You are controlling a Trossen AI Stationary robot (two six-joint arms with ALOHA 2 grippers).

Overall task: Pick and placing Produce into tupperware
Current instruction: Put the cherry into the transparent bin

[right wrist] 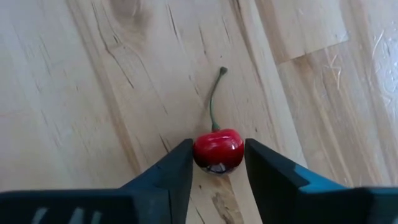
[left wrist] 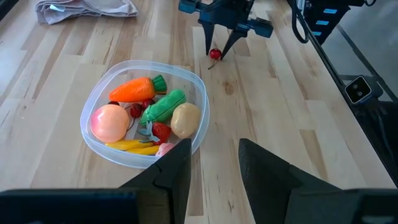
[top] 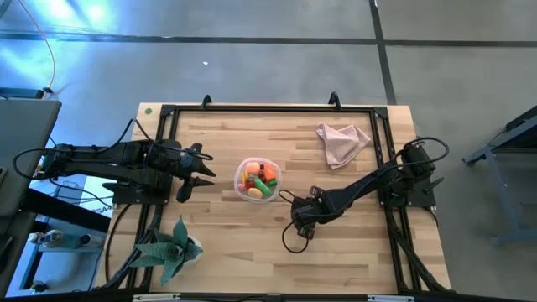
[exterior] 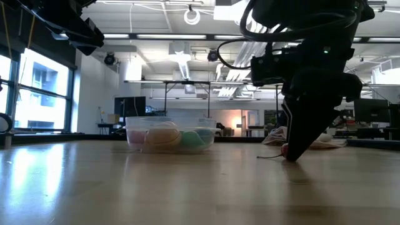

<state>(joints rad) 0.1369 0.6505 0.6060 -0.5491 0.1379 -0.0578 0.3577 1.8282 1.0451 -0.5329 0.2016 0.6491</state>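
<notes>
The tupperware [top: 270, 164] [left wrist: 197, 87] [exterior: 134, 134], a clear tub, stands mid-table and holds an orange carrot [left wrist: 130, 90], a green vegetable [left wrist: 163, 106], a tan lump [left wrist: 185, 119], a peach fruit [left wrist: 109, 122], yellow pieces and small red berries. A red cherry [right wrist: 217, 149] [left wrist: 215, 54] with a thin stem lies on the wood to the right of the tub. My right gripper [right wrist: 217, 163] [top: 299, 225] [exterior: 290, 153] stands over the cherry, still part open. My left gripper [left wrist: 214, 155] [top: 204, 172] hovers open, left of the tub. My right gripper has the cherry's round red body [right wrist: 200, 150], not yet gripped, between its two fingertips [right wrist: 180, 168], one on each side. The fingers come steeply from above, pointing down. The cherry sits on the table, and its stem [right wrist: 214, 99] lies flat on the wood, pointing away from the fingers.
A crumpled pink cloth [top: 341, 143] [left wrist: 87, 7] lies toward the far right corner. A green spiky plant [top: 172, 247] sits at the near left. A black frame [top: 268, 107] edges the table. Bare wood lies between the tub and the near edge.
</notes>
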